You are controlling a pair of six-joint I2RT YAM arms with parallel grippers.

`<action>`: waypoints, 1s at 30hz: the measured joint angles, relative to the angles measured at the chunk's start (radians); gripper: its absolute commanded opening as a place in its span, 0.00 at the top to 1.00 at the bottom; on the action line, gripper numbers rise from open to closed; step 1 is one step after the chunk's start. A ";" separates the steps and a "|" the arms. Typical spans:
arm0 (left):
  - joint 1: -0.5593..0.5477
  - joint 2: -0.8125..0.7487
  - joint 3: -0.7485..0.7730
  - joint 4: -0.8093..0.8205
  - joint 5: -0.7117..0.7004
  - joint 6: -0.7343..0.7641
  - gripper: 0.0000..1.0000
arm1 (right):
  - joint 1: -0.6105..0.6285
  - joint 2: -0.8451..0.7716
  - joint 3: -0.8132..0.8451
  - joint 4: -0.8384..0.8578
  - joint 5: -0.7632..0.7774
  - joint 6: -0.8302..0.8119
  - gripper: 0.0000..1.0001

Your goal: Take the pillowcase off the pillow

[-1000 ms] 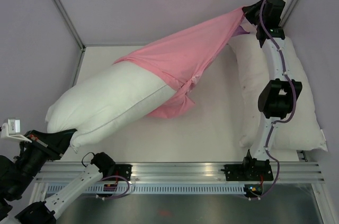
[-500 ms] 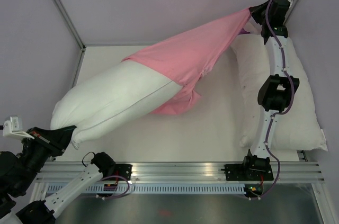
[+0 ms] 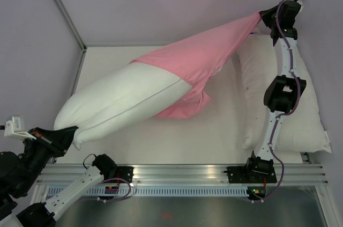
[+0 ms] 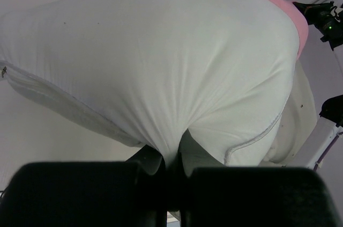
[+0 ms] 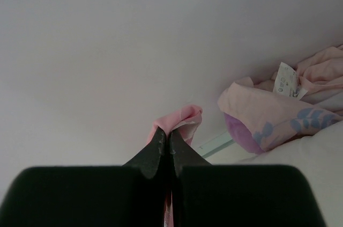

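Note:
The plump white pillow (image 3: pixel 120 103) is held up diagonally above the table, its far end still inside the pink pillowcase (image 3: pixel 198 58). The pillowcase is stretched taut up to the far right corner. My left gripper (image 3: pixel 68 132) is shut on the pillow's near corner; in the left wrist view the white fabric (image 4: pixel 161 77) is pinched between my fingers (image 4: pixel 172 165). My right gripper (image 3: pixel 262 17) is raised high at the far right, shut on the pillowcase's end; the pink fabric (image 5: pixel 179 117) pokes out past my fingertips (image 5: pixel 167 137).
A second white pillow (image 3: pixel 305 114) lies along the right side under my right arm. A bunched pale pink and purple cloth with a white label (image 5: pixel 278 109) sits by the back wall. The frame rail (image 3: pixel 177 173) runs along the near edge.
My right gripper has moved further to the far right, pulling the pillowcase. More white pillow is uncovered and the pillow has slid slightly right. My left gripper has held its grip.

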 measured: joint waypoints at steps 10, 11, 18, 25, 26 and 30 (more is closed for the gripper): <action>0.000 0.016 0.109 -0.003 -0.001 0.074 0.98 | -0.034 0.006 0.001 -0.012 0.001 -0.008 1.00; 0.000 0.016 0.124 -0.008 -0.004 0.084 0.98 | -0.039 0.006 0.001 -0.010 0.007 -0.008 1.00; 0.005 -0.047 0.301 -0.033 -0.195 0.181 0.98 | -0.187 0.021 0.001 0.101 0.216 -0.091 1.00; 0.015 -0.111 0.320 -0.031 -0.318 0.214 0.98 | -0.164 0.026 -0.004 0.126 0.274 -0.093 1.00; 0.014 -0.111 0.282 -0.019 -0.320 0.212 0.98 | -0.164 0.023 -0.019 0.145 0.272 -0.102 1.00; 0.007 -0.093 0.094 0.000 -0.296 0.203 0.98 | -0.140 0.004 -0.077 0.201 0.277 -0.150 1.00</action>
